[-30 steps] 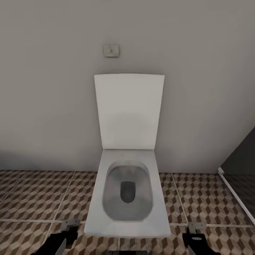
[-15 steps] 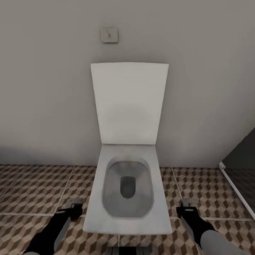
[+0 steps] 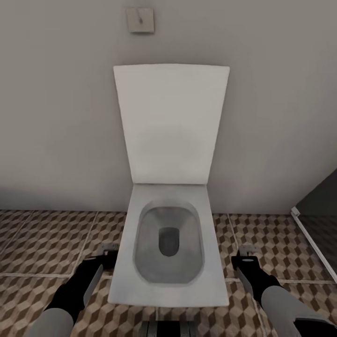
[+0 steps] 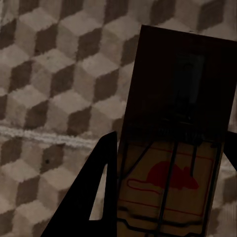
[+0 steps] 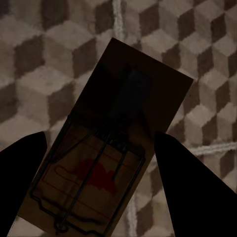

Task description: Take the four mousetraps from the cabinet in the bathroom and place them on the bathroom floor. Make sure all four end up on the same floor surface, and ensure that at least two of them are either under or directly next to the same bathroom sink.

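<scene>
My left gripper (image 3: 107, 255) hangs over the bathroom floor (image 3: 47, 243) to the left of a white toilet, shut on a mousetrap (image 4: 170, 168). That trap is a small brown board with wire parts and a red mouse mark, held flat between the dark fingers (image 4: 91, 202). To the toilet's right, my right gripper (image 3: 244, 257) is shut on a second mousetrap (image 5: 106, 163), which lies above the cube-pattern tiles with a finger (image 5: 195, 192) on each side. The cabinet and the bathroom sink are out of view.
A white toilet (image 3: 168, 285) with its lid (image 3: 171, 121) raised stands against a grey wall between my arms. A square flush plate (image 3: 140, 20) sits on the wall above. At the right, a pale threshold (image 3: 311, 243) borders a dark shower floor (image 3: 327, 229).
The view has closed in on the toilet, which looks larger. Both arms have reached further forward along either side of the bowl, each still holding its mousetrap.
</scene>
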